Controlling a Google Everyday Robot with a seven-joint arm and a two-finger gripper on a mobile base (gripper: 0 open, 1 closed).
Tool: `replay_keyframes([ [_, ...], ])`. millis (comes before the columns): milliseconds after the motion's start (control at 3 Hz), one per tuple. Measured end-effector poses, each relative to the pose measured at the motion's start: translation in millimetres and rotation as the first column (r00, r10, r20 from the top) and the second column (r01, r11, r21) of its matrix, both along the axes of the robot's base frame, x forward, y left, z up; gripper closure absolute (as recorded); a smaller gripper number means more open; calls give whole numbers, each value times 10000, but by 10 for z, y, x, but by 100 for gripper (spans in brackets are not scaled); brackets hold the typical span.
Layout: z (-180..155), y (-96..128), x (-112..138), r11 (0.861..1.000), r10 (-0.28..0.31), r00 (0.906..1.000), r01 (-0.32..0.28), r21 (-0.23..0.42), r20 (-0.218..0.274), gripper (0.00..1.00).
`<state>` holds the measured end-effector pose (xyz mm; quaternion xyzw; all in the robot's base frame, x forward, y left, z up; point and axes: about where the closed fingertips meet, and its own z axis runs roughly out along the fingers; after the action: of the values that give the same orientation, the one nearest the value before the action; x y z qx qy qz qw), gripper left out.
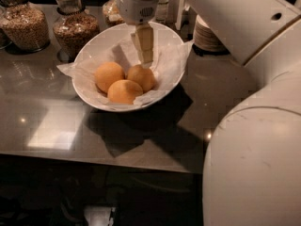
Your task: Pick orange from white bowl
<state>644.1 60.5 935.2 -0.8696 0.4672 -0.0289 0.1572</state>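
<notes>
In the upper left of the frame, two glass jars of grain stand side by side on the dark glossy worktop. A third jar shows partly behind the bowl's far rim.

Just right of the jars, in the upper centre, is the single white bowl, lined with crumpled white paper. It holds three round fruits bunched together and touching. One is at the left, one at the front, and the orange at the right is slightly duller in tone.

The gripper hangs from the top of the frame and points down at a slight tilt inside the bowl. Its tip is just above the upper edge of the orange, close to touching it. The fruit therefore lies directly below the gripper and slightly toward the near side of the bowl. Of the three fruits it is plainly the nearest, so I take it to be the target. Being round, it has no long axis to line up with. Its two neighbours crowd its left and front sides, which leaves little room for the jaws there. From this angle I cannot tell whether the jaws are apart or together.

Further right, one stack of plates sits at the worktop's far edge. The robot's white arm fills the right of the frame.
</notes>
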Motion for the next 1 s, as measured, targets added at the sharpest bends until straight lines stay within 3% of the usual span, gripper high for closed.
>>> replay_keyframes([
  [333, -219, -12, -69, 10000, 49, 9991, -46, 57, -429, 0],
  [667, -409, -97, -88, 9991, -420, 9967, 418, -36, -699, 0],
  [1000, -418, -95, -89, 9991, -429, 9965, 427, -41, -711, 0],
])
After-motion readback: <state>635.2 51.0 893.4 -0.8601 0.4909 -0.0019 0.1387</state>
